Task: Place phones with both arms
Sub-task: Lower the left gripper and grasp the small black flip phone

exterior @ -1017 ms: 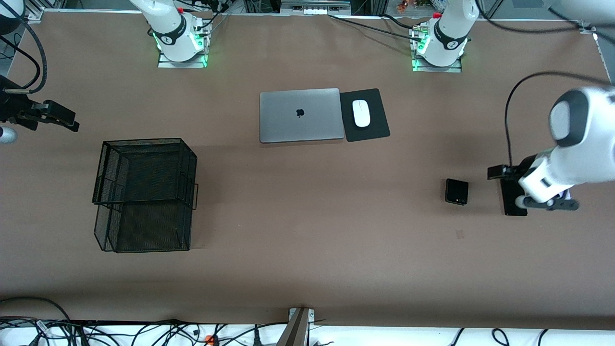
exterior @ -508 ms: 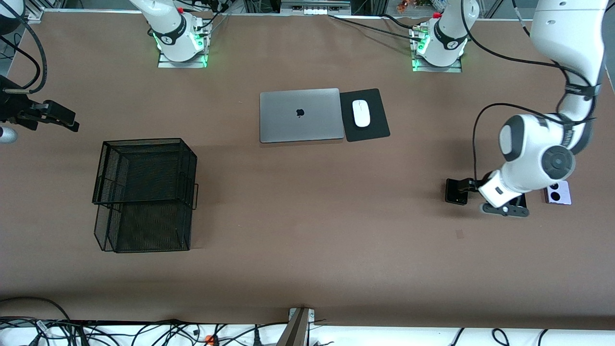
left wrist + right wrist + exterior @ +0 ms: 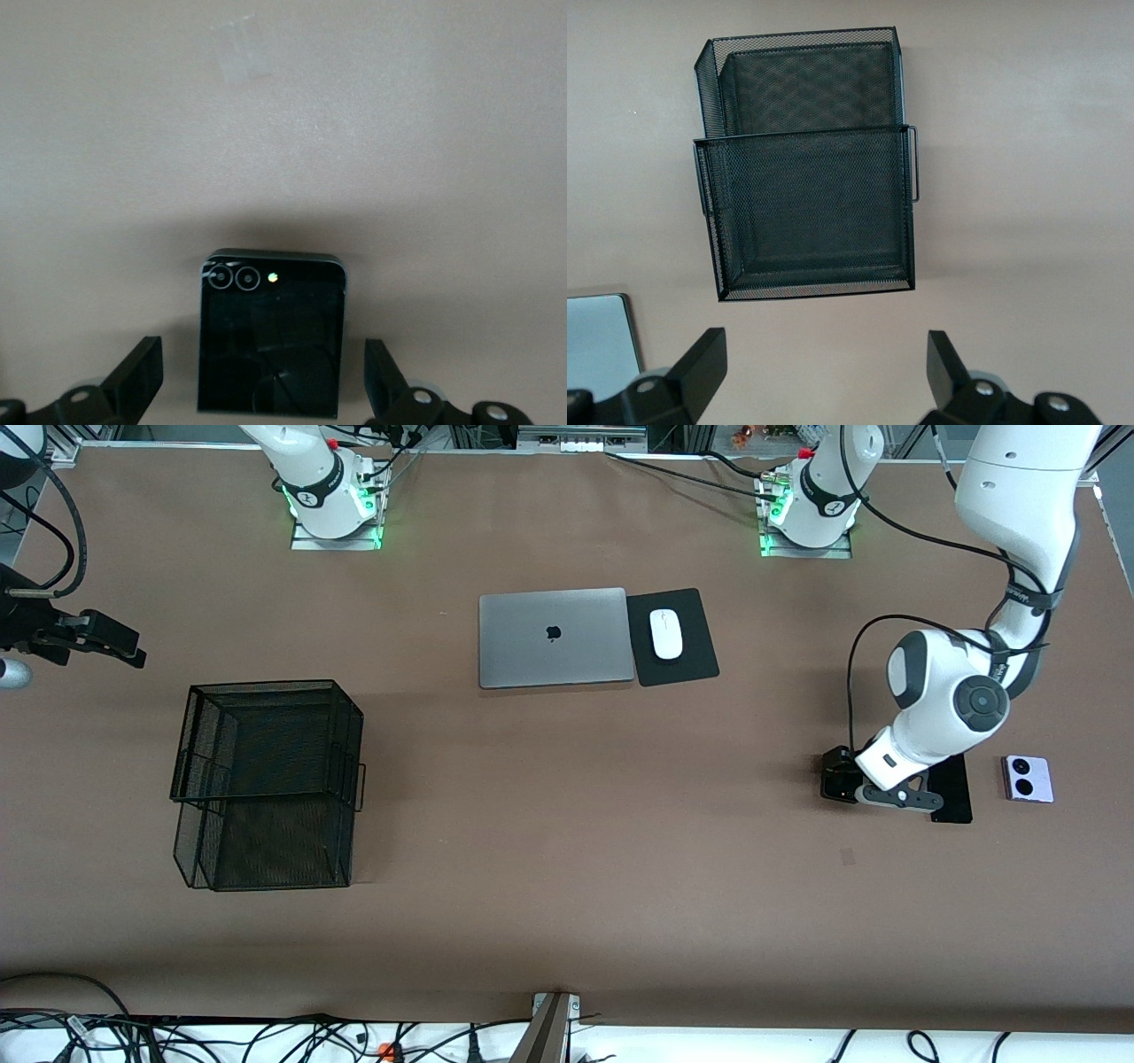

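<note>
All three phones lie on the table at the left arm's end, none yet moved: the flip phone [image 3: 838,778] flat on the bare surface, the slab phone [image 3: 951,793] just beside it toward the table's edge, and the lavender phone [image 3: 1028,779] near the slab, closest to that edge. The flip phone is the one being addressed. In the left wrist view it [image 3: 270,335] sits square between the two fingers [image 3: 133,381], which stand wide apart with clear table on each side of the phone, so nothing is pinched yet. In the front view the left gripper [image 3: 858,784] is low over the flip phone, partly covering it and the slab's near end. By that, the task looks to be at its very start: an approach to the first phone, with the closing, the lift and the carry all left, and then the same for the other two. The likely goal is the black mesh basket [image 3: 266,779], which stands well apart at the right arm's end of the table and shows nothing inside it in the right wrist view [image 3: 811,168]. The right gripper [image 3: 89,638] waits up in the air over the table's edge by that basket, its fingers [image 3: 700,367] also spread wide and holding nothing. In the middle of the table, farther from the front camera than the phones, a closed laptop [image 3: 554,638] lies beside a mouse [image 3: 666,634] on a black pad [image 3: 687,664]; these have no part in the job.
</note>
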`<state>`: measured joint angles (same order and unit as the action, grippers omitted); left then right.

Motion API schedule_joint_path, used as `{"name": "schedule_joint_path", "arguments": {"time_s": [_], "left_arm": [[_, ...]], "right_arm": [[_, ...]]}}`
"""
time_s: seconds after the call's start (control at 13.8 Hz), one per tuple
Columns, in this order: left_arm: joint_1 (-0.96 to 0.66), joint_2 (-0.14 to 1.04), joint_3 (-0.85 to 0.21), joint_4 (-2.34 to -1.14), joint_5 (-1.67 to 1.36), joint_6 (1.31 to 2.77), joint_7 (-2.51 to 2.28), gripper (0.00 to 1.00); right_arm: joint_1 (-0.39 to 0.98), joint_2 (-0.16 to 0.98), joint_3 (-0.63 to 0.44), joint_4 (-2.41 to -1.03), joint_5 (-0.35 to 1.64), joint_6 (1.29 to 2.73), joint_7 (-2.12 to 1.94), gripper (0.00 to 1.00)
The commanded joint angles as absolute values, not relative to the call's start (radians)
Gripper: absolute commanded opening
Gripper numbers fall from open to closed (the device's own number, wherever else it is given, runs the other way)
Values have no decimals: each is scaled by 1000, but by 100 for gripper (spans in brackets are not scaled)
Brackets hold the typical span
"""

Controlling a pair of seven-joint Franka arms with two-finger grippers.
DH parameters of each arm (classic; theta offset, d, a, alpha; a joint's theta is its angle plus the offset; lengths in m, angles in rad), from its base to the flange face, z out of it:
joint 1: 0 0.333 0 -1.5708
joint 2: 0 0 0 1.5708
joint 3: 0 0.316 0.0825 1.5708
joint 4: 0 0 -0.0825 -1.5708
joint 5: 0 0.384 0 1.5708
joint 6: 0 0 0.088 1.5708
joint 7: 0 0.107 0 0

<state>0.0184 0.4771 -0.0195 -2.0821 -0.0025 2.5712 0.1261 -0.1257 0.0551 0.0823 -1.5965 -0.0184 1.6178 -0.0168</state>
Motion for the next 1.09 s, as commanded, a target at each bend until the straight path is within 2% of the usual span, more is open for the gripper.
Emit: {"name": "schedule_joint_path", "arguments": {"time_s": [0.0, 0.44, 0.65, 0.73, 0.8, 0.87, 1.02], "left_arm": [[18, 500, -25, -2100, -6, 2646, 150, 100], [41, 541, -31, -2106, -6, 2701, 209, 100], [41, 545, -32, -2144, -6, 2780, 207, 100], [41, 540, -32, -2146, -8, 2778, 206, 93], [41, 538, -32, -2146, -8, 2772, 195, 66], [41, 538, -32, -2146, -8, 2769, 195, 46], [43, 538, -32, -2145, -8, 2761, 198, 37]], "right_arm": [[-129, 52, 84, -1588, -25, 1614, -29, 100], [-129, 51, 84, -1588, -25, 1614, -28, 100], [-130, 51, 84, -1588, -25, 1614, -29, 100], [-130, 52, 84, -1588, -25, 1614, -29, 100], [-130, 51, 84, -1588, -26, 1614, -29, 100], [-130, 52, 84, -1588, -26, 1614, -29, 100], [-130, 52, 84, -1588, -26, 1614, -29, 100]]}}
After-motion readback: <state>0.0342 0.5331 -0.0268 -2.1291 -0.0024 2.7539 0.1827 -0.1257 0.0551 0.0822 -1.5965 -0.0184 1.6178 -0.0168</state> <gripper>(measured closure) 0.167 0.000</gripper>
